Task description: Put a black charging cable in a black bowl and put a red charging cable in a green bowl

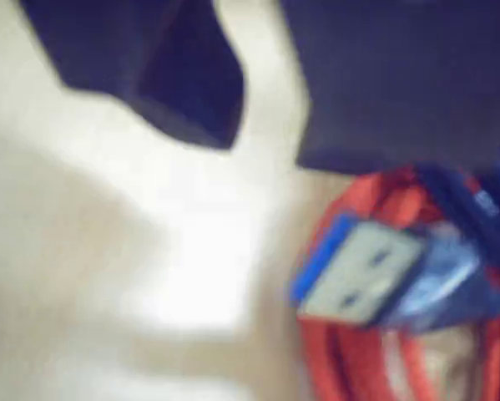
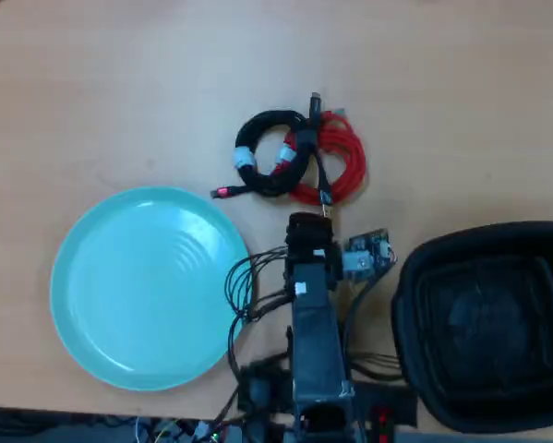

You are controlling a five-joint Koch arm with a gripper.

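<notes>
- The two cables are seen lying together at upper centre of the overhead view, the black charging cable (image 2: 269, 153) on the left and the red charging cable (image 2: 339, 159) on the right, touching and overlapped where they meet.
- The gripper (image 2: 309, 224) is placed just below that pair, over the bare tabletop (image 2: 119, 83); nothing is seen lifted.
- In the wrist view, two dark jaws are shown standing apart at the top of the frame, with pale tabletop visible through the gap; nothing is held between them.
- Red loops and a silver plug with a blue collar (image 1: 362, 271) are filling the lower right of that blurred view, so the red coil is judged closest.
- Both dishes are seen empty: the green bowl (image 2: 82, 277) at lower left, the black bowl (image 2: 414, 305) at lower right.
- For a clean pick, one coil alone should be closed on, at its outer edge away from the overlap.
- A snag is to be feared: a plug end crossing both loops could drag the second cable along.
</notes>
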